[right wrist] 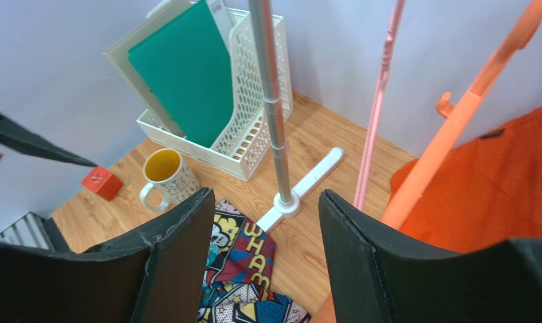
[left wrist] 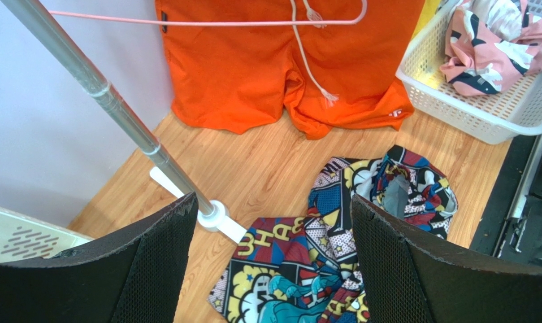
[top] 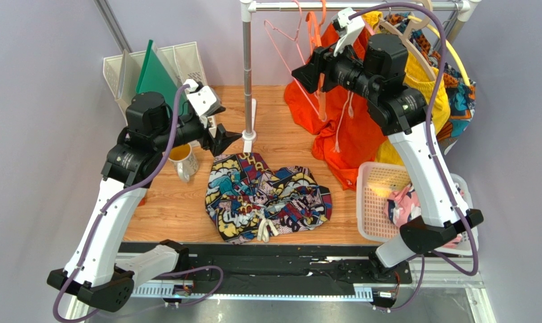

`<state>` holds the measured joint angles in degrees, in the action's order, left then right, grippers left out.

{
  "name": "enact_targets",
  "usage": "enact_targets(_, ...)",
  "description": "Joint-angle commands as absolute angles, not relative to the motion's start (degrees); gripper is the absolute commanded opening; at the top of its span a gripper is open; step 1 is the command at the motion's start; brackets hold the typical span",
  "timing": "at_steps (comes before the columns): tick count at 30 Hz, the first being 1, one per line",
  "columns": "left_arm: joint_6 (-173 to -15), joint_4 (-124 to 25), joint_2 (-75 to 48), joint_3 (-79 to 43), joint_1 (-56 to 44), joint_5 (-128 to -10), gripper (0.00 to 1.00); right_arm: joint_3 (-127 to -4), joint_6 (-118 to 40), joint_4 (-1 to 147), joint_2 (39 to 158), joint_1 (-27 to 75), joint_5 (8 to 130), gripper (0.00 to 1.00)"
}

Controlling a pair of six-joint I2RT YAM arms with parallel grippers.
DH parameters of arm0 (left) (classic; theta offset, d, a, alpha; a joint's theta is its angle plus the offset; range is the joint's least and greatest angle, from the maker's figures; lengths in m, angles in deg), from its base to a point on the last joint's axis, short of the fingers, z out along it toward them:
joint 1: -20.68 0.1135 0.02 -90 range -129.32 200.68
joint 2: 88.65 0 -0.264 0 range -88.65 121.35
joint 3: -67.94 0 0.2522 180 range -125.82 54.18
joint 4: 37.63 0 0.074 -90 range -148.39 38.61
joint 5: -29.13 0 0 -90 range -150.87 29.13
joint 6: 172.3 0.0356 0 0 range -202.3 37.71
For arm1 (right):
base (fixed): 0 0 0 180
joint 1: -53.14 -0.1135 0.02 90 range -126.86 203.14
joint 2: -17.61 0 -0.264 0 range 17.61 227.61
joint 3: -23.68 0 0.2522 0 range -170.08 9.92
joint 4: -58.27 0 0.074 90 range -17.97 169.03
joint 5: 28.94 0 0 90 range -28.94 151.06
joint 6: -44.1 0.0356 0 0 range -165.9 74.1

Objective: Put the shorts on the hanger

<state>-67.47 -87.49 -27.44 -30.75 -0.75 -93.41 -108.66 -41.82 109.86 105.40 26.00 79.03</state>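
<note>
The task has hardly begun. The shorts (top: 267,195) lie in a crumpled heap on the table (top: 166,208), near the front edge and just in front of the foot of the pole (top: 247,81). Their white string (top: 267,229) pokes out at the front. No hand touches them.

The hanger (left wrist: 253,23) is thin and pink. It hangs up on the rail (top: 361,5), just beside the orange shorts (top: 347,134). Nothing hangs on it. It is high up and well apart from the shorts on the table.

The left gripper (top: 221,138) hovers over the back of the table, near the mug (top: 181,158) and the pole. Its fingers are spread wide and hold nothing. In its own camera the comic shorts show right below the gap, so it looks ready to go down for them.

The right gripper (top: 307,70) is up high, close to the rail. Its fingers are wide apart too, and they hold nothing. In its own camera the pink hanger runs just to the right of the gap, not inside it. The thick orange hanger (right wrist: 455,128) is a bit further right.

So almost all the work is left. One hand probably has to pick up the shorts. The other probably has to take or steady the pink hanger. Then the shorts must go over the hanger's bottom bar. The pink wire is thin, so it may be hard to pinch, and the wrong orange hanger is very near it.
</note>
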Motion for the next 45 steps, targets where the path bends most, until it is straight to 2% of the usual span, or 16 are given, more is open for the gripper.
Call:
enact_targets(1,-69.38,-85.41,-28.18,-29.85,-0.24,-94.1,0.87,-109.87,-40.53,107.89,107.17,25.98,72.15,0.61)
enact_targets(10,-68.76,-85.41,-29.59,-27.92,0.02,-93.39,0.88,-107.85,-43.08,109.03,108.04,25.98,65.1,0.59)
enact_targets(20,-68.76,-85.14,-28.88,-27.21,0.02,-93.74,0.88,-108.29,-42.47,106.75,112.79,25.89,69.66,0.56)
enact_targets(25,-69.11,-84.88,-28.62,-26.68,0.02,-93.92,0.88,-108.91,-42.64,105.96,114.72,25.63,70.37,0.45)
enact_targets(26,-69.02,-84.88,-28.71,-26.59,0.02,-93.83,0.88,-108.73,-42.73,105.52,114.81,25.63,70.89,0.4)
enact_targets(27,-68.94,-84.88,-28.71,-26.51,0.11,-93.83,0.88,-108.56,-42.73,105.35,114.73,25.63,71.25,0.32)
enact_targets(28,-68.94,-84.88,-28.62,-26.51,0.02,-93.83,0.88,-108.21,-43.08,105.08,114.64,25.54,71.43,0.28)
enact_targets(30,-69.02,-84.88,-28.53,-26.42,0.02,-93.75,0.88,-108.03,-43.26,104.38,114.29,25.45,71.52,0.12)
enact_targets(32,-68.85,-84.88,-28.53,-26.59,0.11,-93.66,0.88,-107.68,-43.96,103.68,114.03,25.37,71.08,0.02)
enact_targets(45,-67.88,-86.29,-28.36,-27.21,0.02,-91.11,0.88,-99.87,-45.28,91.47,104.98,25.45,70.11,0.0)
